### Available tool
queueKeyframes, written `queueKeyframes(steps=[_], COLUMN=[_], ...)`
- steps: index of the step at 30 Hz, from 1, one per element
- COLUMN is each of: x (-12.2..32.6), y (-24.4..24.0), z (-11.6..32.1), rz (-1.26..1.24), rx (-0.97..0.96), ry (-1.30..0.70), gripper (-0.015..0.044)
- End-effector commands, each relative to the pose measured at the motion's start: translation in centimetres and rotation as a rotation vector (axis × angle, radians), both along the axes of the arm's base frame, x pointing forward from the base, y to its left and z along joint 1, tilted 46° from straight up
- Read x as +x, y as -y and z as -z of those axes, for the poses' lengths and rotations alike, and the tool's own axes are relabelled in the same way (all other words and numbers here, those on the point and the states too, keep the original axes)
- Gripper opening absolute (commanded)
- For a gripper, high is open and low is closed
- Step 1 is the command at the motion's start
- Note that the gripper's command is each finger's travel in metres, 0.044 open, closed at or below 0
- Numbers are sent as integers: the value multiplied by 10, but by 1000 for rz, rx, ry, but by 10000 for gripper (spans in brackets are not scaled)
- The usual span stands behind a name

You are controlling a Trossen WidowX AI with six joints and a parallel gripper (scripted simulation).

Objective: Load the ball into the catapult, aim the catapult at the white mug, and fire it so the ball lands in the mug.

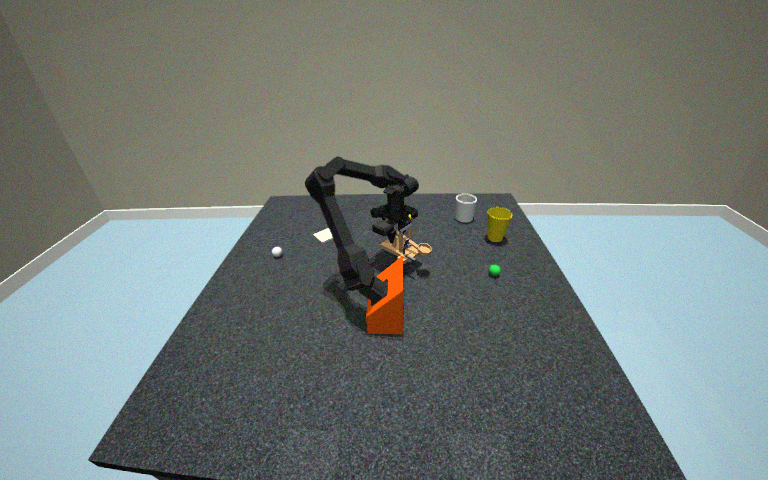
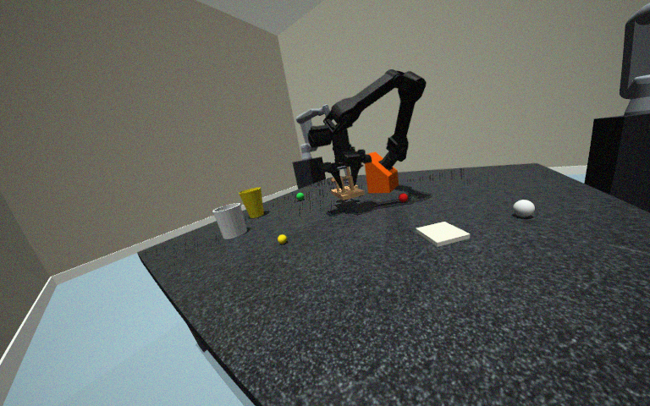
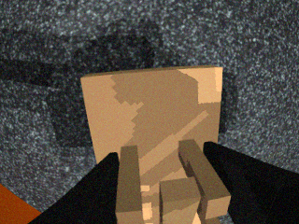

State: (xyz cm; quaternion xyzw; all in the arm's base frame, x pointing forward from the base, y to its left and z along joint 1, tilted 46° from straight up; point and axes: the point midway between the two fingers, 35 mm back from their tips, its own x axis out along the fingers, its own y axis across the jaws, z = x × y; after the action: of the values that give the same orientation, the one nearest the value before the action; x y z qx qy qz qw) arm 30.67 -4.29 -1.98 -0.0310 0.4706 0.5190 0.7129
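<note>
The wooden catapult (image 1: 389, 245) (image 2: 347, 194) (image 3: 163, 107) hangs a little above the table, apart from its shadow. My gripper (image 1: 399, 236) (image 2: 348, 187) (image 3: 161, 155) points down and is shut on the catapult's two uprights, one finger outside each. The catapult's round scoop (image 1: 424, 248) sticks out to the right in the top view and looks empty. The white mug (image 1: 465, 209) (image 2: 231, 222) stands upright toward the far end of the table in the top view. Loose balls lie on the table: a red ball (image 2: 403, 197), a green ball (image 1: 494, 270) (image 2: 300, 196) and a yellow ball (image 1: 409, 216) (image 2: 282, 239).
A yellow cup (image 1: 497, 226) (image 2: 253, 202) stands near the mug. A white ball (image 1: 277, 252) (image 2: 523, 208) and a flat cream tile (image 1: 322, 235) (image 2: 442, 233) lie on the other side of the arm. The orange block (image 1: 393, 309) (image 2: 380, 177) is at the arm's base.
</note>
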Motion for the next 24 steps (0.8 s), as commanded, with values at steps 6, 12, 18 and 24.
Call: queueKeyframes(steps=[6,12,18,24], x=[27,40,45,46], y=[51,84,95,95], z=[41,79,93,94], rz=[226,373,409,409], rx=[-6,1,3,3], ry=[-203,-348,-383,-383], gripper=[0,0,0,0])
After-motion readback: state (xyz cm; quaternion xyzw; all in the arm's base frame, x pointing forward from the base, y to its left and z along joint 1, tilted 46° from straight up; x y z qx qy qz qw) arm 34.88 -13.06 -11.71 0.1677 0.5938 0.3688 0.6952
